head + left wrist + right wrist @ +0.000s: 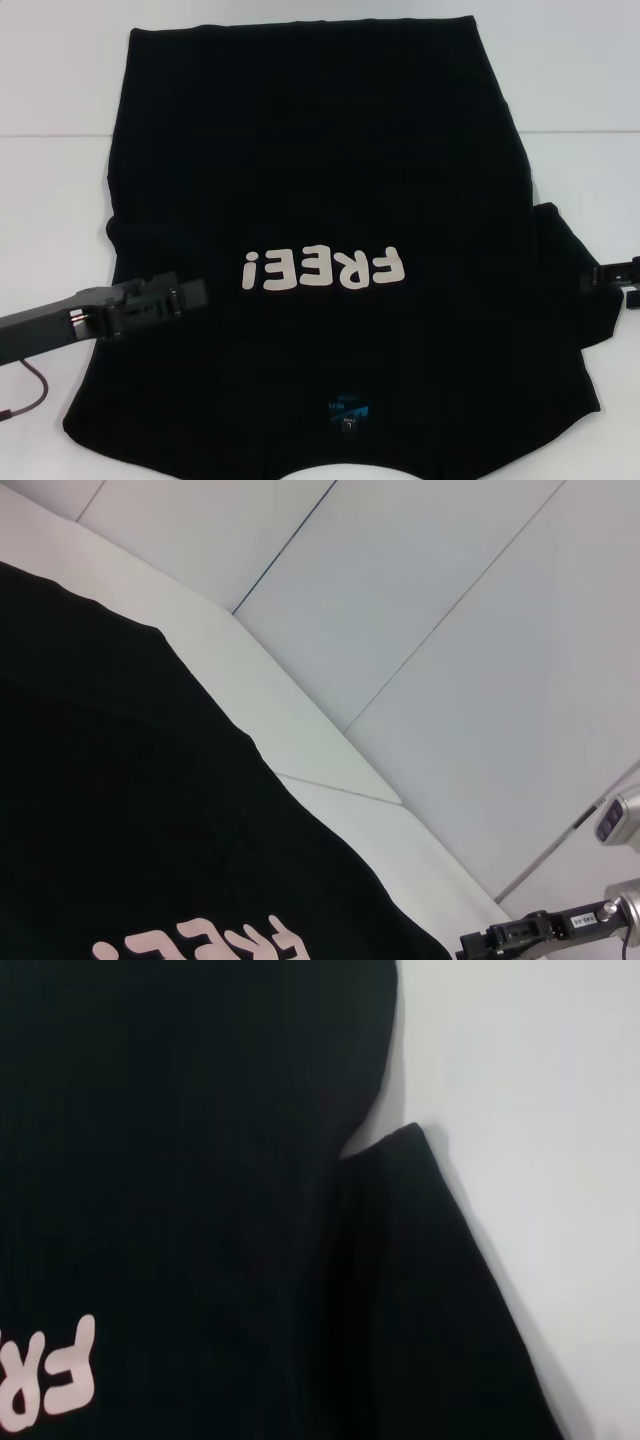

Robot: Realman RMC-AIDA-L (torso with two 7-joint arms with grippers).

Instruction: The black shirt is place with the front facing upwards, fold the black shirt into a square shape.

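Note:
The black shirt [320, 150] lies spread front up on the white table [60, 200]. Its white "FREE!" print [320, 268] reads upside down to me, and the blue neck label [348, 415] is near my edge. My left gripper [192, 293] is raised over the shirt's left side, level with the print. My right gripper [603, 275] is at the outer edge of the right sleeve [565, 290]. The left wrist view shows the shirt body [120, 810] and the right gripper [520, 938] farther off. The right wrist view shows the sleeve [420, 1300] and part of the print [50, 1375].
Bare white table lies on both sides of the shirt [590, 90]. A red cable [30, 395] hangs under my left arm at the near left. Pale wall panels [450, 600] stand beyond the table's far edge.

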